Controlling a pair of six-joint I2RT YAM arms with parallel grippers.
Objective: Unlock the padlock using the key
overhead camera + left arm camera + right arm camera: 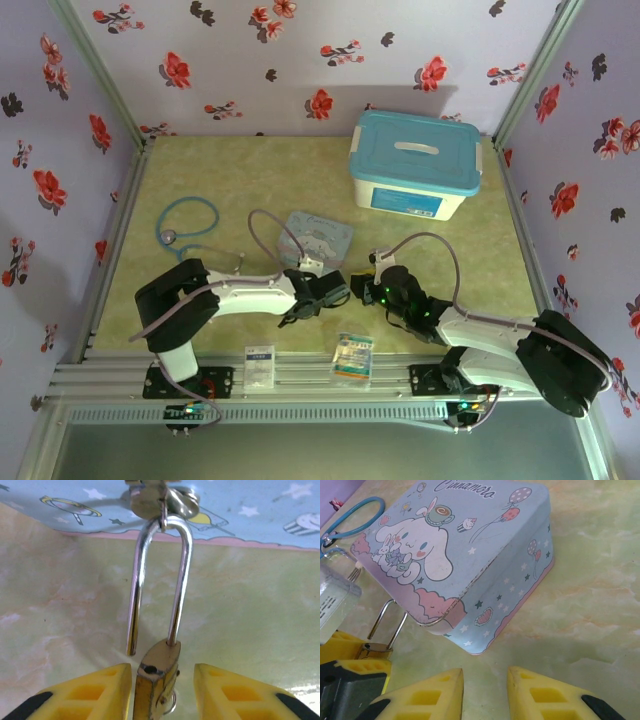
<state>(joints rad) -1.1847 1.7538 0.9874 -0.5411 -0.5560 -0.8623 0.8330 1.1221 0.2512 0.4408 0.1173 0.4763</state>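
The brass padlock (157, 666) hangs between my left gripper's (162, 672) yellow fingers (95, 690). Its shackle (186, 575) is sprung: one leg sits in the body, the other ends free beside it. The loop hooks through the metal hasp (150, 500) of the pastel cartoon tin (470, 555). The left gripper is open, one finger close to the body and the other well apart. A small metal ring (172, 707) shows under the body; the key is hidden. My right gripper (485, 680) stands open over bare table near the tin's corner, right of the padlock (375, 648).
A blue-lidded white box (415, 165) stands at the back right. A blue-tubed stethoscope (185, 220) lies at the left. Two small packets (260, 365) (354, 358) lie by the near rail. Both grippers (335, 290) (362, 292) meet just in front of the tin (318, 235).
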